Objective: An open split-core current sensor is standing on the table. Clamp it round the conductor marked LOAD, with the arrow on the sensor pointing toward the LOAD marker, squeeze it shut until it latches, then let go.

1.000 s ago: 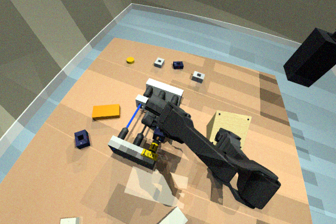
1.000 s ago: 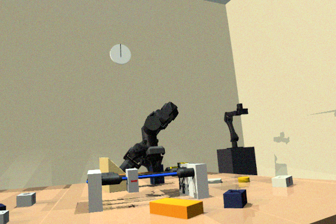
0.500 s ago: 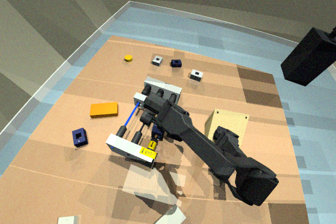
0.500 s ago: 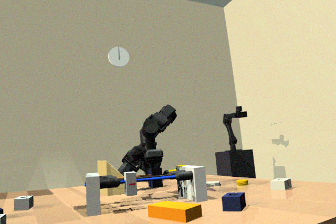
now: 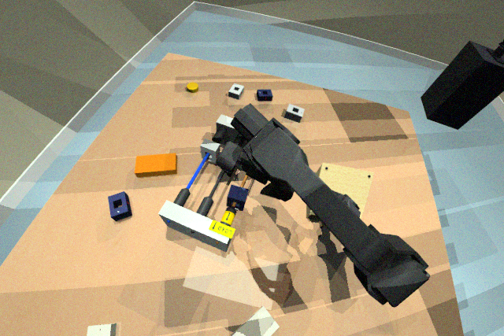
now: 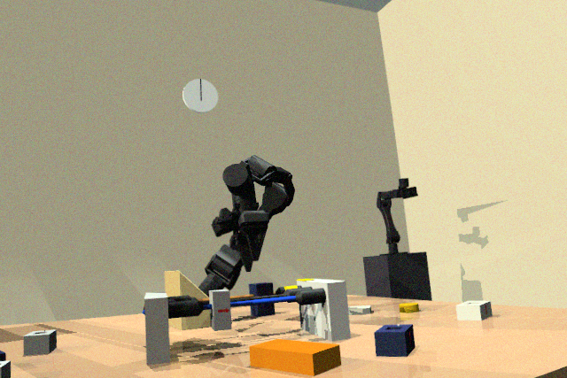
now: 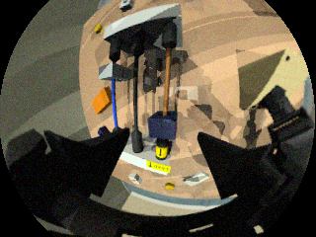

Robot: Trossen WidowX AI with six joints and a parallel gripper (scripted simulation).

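Observation:
The navy sensor (image 5: 237, 196) (image 6: 261, 299) (image 7: 162, 124) sits around the brown LOAD conductor (image 5: 244, 181) (image 7: 167, 81), close to the end with the yellow LOAD marker (image 5: 222, 229) (image 7: 158, 167). It looks closed from outside, but I cannot tell whether it is latched, and its arrow cannot be made out. My gripper (image 7: 164, 133) is open and empty. In the wrist view its fingers stand wide apart on either side of the sensor, clear of it. In the exterior view the gripper is raised above the conductors.
A grey sensor (image 5: 209, 151) (image 6: 221, 310) (image 7: 113, 71) with a red arrow is on the blue conductor, beside the black one. White end blocks (image 5: 195, 224) (image 6: 156, 327) hold the conductors. An orange block (image 5: 155, 164) (image 6: 292, 356), a tan panel (image 5: 346, 182) and several small blocks stand around.

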